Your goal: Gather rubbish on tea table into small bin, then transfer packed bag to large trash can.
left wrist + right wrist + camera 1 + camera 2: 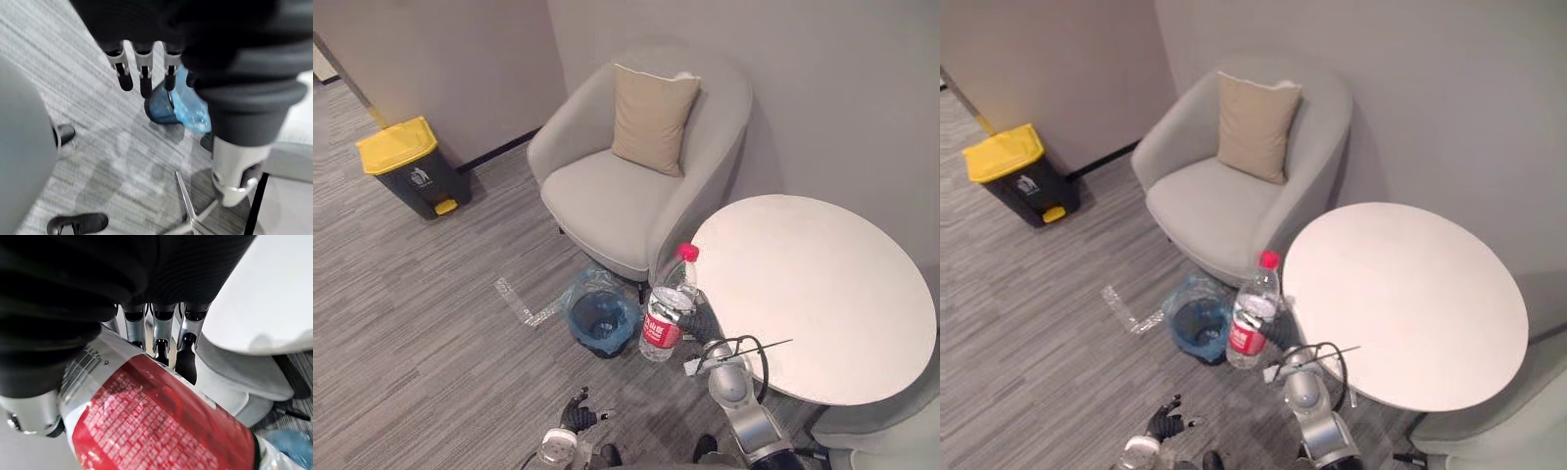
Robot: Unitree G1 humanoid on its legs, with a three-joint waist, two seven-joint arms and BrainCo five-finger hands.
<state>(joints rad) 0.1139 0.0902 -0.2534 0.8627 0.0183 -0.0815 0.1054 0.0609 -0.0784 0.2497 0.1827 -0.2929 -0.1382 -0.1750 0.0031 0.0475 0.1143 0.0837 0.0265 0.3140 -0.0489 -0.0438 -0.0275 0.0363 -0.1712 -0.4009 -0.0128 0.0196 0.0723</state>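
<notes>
Right hand (703,325) sat low by the near edge of the table (822,294), its fingers (186,360) curled round the bottle (664,315) across the red label, with the pink cap up and the bottle leaning a little. Going down in size, the chair (607,201) held its cushion (651,117). The round table beside it looked bare, and the yellow-lidded can (406,168) stood well apart from everything. The bin (604,339), lined with a blue bag (582,290), stood on the floor (431,323) between chair and table. The bottle hung clear of the table and, as far as I could judge, just beside the bin rather than over its mouth. My worry was a release from there: the bottle would land on the floor, or clip the rim and tip the light bin. The loose bag also sagged round the opening and could snag a tall bottle. The right forearm reached forward and up from below, wrist toward the bin. The left hand (578,413) hung low near the floor, its fingers (124,78) straight and relaxed, holding nothing.
</notes>
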